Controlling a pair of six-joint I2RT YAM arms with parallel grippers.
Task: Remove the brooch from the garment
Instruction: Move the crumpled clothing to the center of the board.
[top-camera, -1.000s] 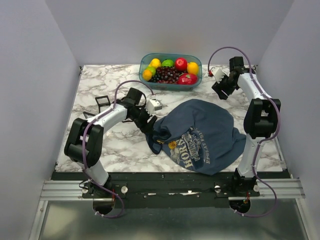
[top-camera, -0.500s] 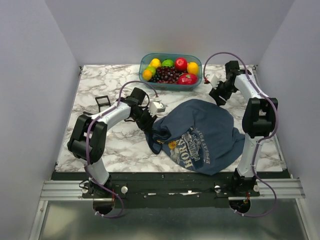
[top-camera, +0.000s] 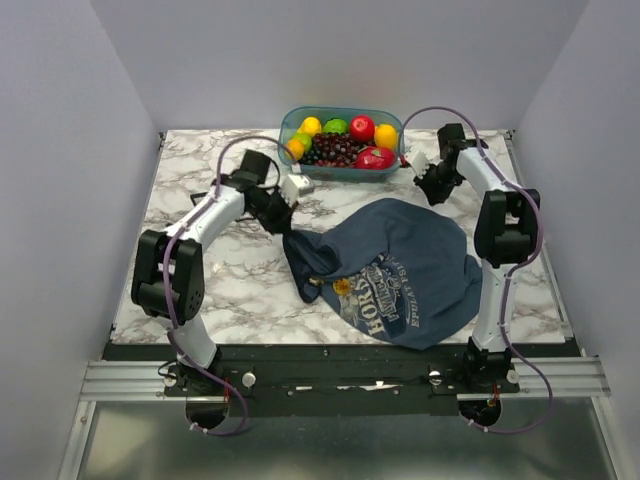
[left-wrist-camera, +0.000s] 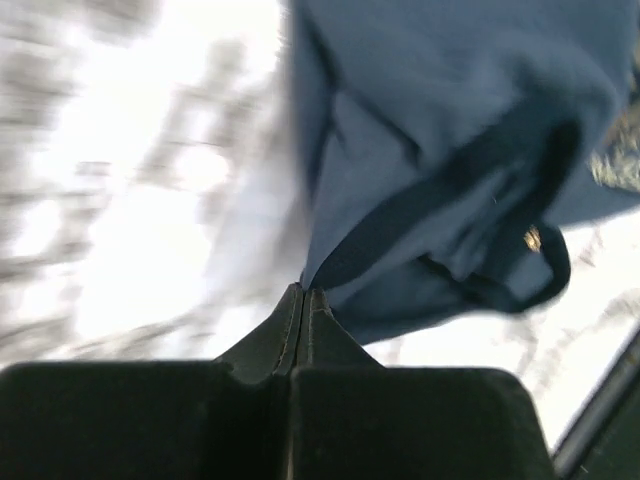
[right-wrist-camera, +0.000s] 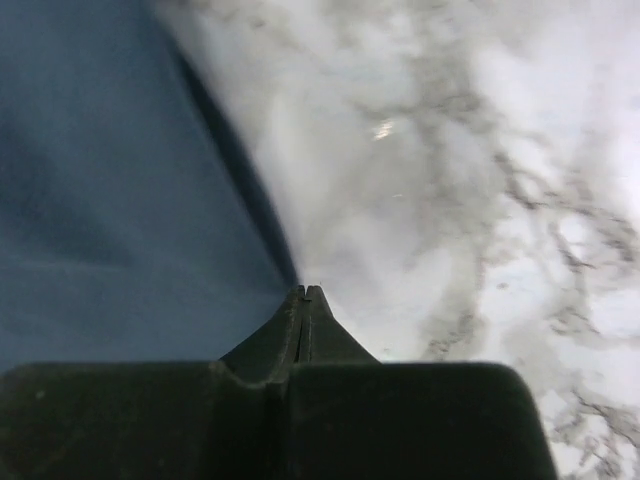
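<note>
Left hand (left-wrist-camera: 303, 292) pinched shut on dark slate-blue cloth garment (left-wrist-camera: 450, 120) edge; right hand (right-wrist-camera: 303, 292) closed, empty, above marble tabletop (right-wrist-camera: 480, 200).

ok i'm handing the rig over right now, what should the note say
Left claw: shut, pinching the left edge of the garment.
Right claw: shut at the garment's far edge; unclear whether it grips cloth.
Brooch: pinned on the garment, beside the printed graphic, on the left claw's side.
Done: cloth held on the left.
Left: grasp the brooch and pull it free.
</note>
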